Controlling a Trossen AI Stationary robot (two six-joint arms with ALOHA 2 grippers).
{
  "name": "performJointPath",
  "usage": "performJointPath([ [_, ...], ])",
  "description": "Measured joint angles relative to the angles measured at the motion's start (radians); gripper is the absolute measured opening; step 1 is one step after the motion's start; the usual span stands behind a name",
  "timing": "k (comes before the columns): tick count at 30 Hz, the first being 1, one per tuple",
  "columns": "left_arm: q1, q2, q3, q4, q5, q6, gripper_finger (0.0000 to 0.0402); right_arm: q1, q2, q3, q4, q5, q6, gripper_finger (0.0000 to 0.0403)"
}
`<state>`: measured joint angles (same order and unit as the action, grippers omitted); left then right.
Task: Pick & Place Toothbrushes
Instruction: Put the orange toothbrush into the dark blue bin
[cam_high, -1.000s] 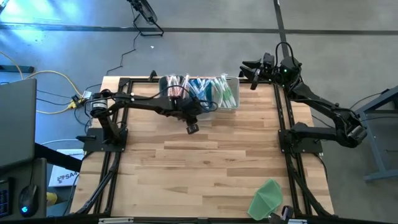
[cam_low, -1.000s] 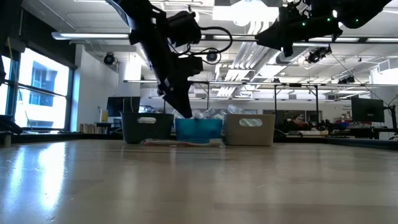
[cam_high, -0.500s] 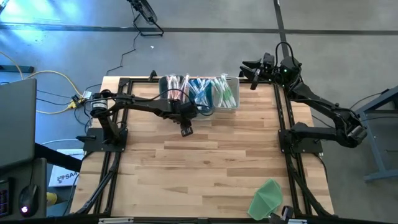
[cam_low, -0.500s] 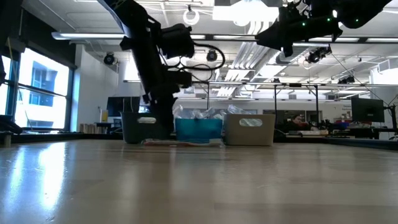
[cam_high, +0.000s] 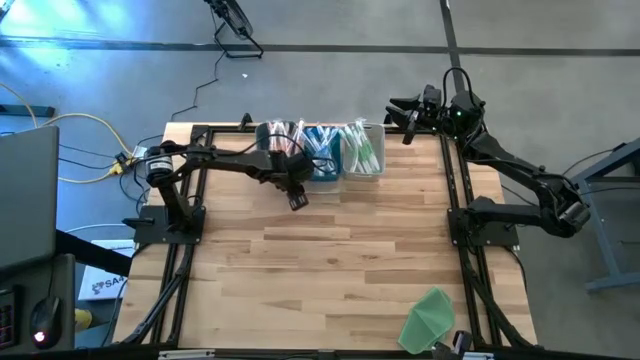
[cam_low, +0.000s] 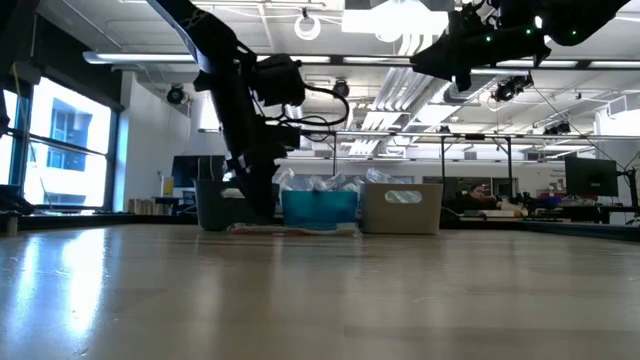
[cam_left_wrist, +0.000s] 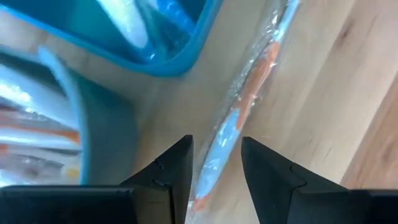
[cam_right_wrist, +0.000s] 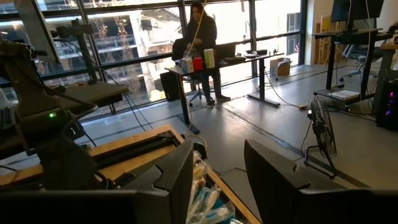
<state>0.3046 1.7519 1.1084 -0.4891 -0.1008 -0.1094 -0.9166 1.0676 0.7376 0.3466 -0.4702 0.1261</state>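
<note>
A wrapped orange-and-white toothbrush (cam_left_wrist: 250, 92) lies flat on the wooden table, just in front of the blue bin (cam_left_wrist: 186, 56) and the grey bin (cam_left_wrist: 106, 124). My left gripper (cam_left_wrist: 216, 142) points steeply down over it, open, one finger on each side of its near end; I see no touch. In the high view this gripper (cam_high: 297, 199) stands in front of the row of three bins at the far edge, which hold pink (cam_high: 280, 138), blue (cam_high: 322, 148) and green (cam_high: 364, 150) toothbrushes. My right gripper (cam_high: 403, 120) waits open and level beyond the far right corner.
The three bins (cam_low: 320, 207) stand side by side at the table's far edge. A green cloth-like sheet (cam_high: 428, 318) lies at the near right corner. The wide wooden middle of the table (cam_high: 330, 260) is bare. A person (cam_right_wrist: 199, 31) stands far off in the room.
My left gripper has gone toward the table's left edge and down, from in front of the blue bin to in front of the gap between the blue and grey bins. It now stands low over the toothbrush on the table.
</note>
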Motion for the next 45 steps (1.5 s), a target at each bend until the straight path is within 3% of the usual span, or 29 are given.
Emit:
performJointPath([
  [10,-0.004,0.059,-0.002,0.042,-0.011,-0.017,0.0134,0.0,0.0,0.0,-0.001,0.0,0.0,0.0136],
  [19,-0.008,0.097,0.002,0.075,0.09,-0.056,0.0133,0.0,0.0,0.0,-0.031,0.0,0.0,0.0136],
  [34,-0.059,0.097,0.027,0.056,0.246,-0.09,0.0085,0.0,0.0,0.0,-0.047,0.0,-0.001,0.0136],
  [37,-0.058,0.097,0.042,0.053,0.238,-0.086,0.0085,0.0,0.0,0.0,-0.047,0.0,-0.001,0.0136],
  [45,-0.056,0.097,0.074,-0.049,0.09,-0.051,0.0085,0.0,0.0,0.0,-0.058,0.0,-0.001,0.0136],
])
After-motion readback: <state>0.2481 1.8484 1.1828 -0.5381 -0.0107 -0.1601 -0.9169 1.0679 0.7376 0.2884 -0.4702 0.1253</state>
